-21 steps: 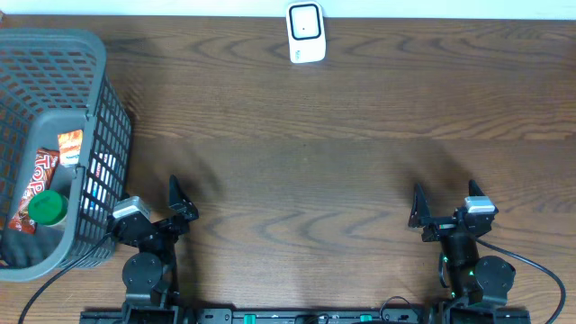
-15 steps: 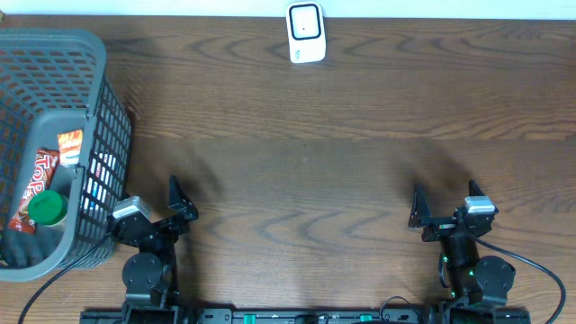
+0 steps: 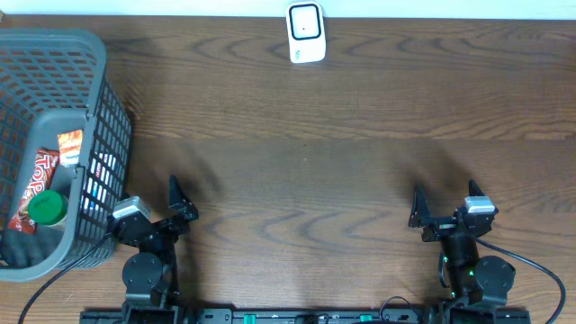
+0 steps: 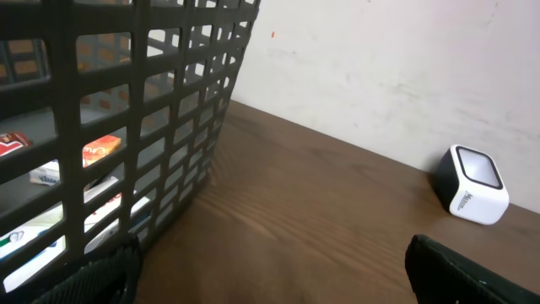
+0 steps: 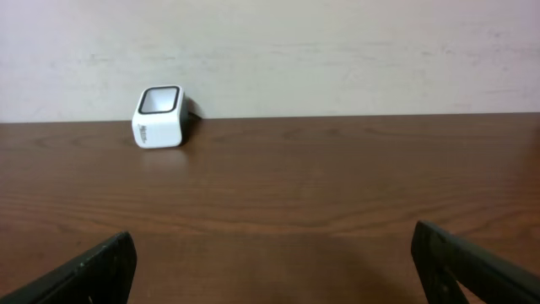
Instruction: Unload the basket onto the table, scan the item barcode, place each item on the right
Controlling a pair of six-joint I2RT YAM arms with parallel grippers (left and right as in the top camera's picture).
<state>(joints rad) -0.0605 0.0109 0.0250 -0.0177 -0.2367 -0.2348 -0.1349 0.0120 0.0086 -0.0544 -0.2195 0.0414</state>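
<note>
brown wood table (image 3: 315,135) has the scanner (image 3: 306,33) at its far edge facing the arms, items (image 3: 40,180) wait unpicked in the grey basket (image 3: 54,38) just beside the left pincer (image 4: 278,274), right pincer (image 5: 274,270) parked above the table, both spread wide and empty.

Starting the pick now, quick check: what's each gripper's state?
Left gripper: open, holding nothing.
Right gripper: open, holding nothing.

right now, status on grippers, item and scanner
Left gripper open, empty. Right gripper open, empty. Items in basket, untouched. Scanner at far edge, nothing blocking.
</note>
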